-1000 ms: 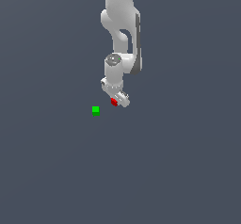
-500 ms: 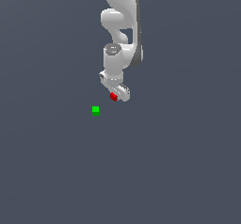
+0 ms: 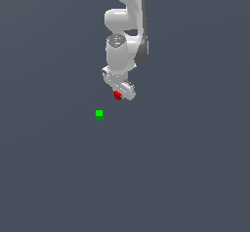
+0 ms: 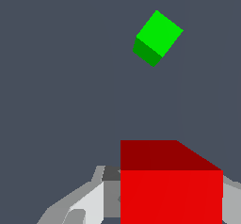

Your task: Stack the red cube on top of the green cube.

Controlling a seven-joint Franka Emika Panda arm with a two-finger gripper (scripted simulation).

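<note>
Change since earlier: between one second back and now, the white robot arm [image 3: 124,41] had straightened and drawn its wrist up, carrying the gripper and its load higher above the floor; the green cube had not shifted.
Gripper: the white two-fingered gripper [image 3: 118,89] hung below the wrist, turned at a slant, its jaws clamped on the red cube.
Red cube: the tiny plain bright red cube [image 3: 117,95] sat between the fingertips, lifted clear of the ground. From the wrist view it filled the near foreground [image 4: 171,190], with a pale grey finger [image 4: 89,204] showing at one flank and a sliver of the other finger at the opposite edge.
Green cube: the tiny plain bright green cube [image 3: 99,114] rested alone on the floor, lower than the red cube and toward the exterior view's left of it, near but clearly apart. From the wrist view it appeared rotated relative to the red cube's edges [image 4: 157,37], one lit face and a darker side showing.
Floor: the flat dark slate-blue surface [image 3: 185,177] spread evenly under everything, without markings.
Stacking: not yet done; the red cube was in the air, held, and not over the green cube as far as I could judge from the exterior view.
</note>
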